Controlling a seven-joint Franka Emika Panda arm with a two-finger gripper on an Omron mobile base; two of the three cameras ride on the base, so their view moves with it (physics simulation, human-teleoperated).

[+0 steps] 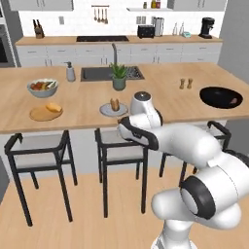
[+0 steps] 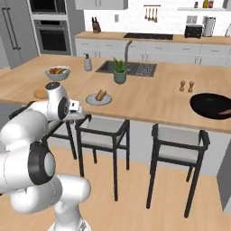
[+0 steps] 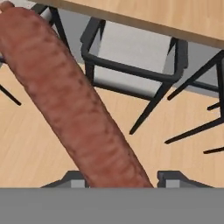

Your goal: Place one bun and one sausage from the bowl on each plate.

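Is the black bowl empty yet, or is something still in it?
Not empty: one reddish sausage lies inside the black bowl, near its right rim.

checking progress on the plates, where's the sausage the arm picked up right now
In the hand view the sausage sits between the gripper fingertips, held off the counter above the wooden floor by a grey-seated stool.

You've got open worktop [image 1: 160,92] between the grey-blue plate [image 1: 106,111] and black bowl [image 1: 221,97]. The potted plant [image 1: 118,76] and shakers [image 1: 185,83] stand behind it; stools [image 1: 121,146] crowd the edge below.
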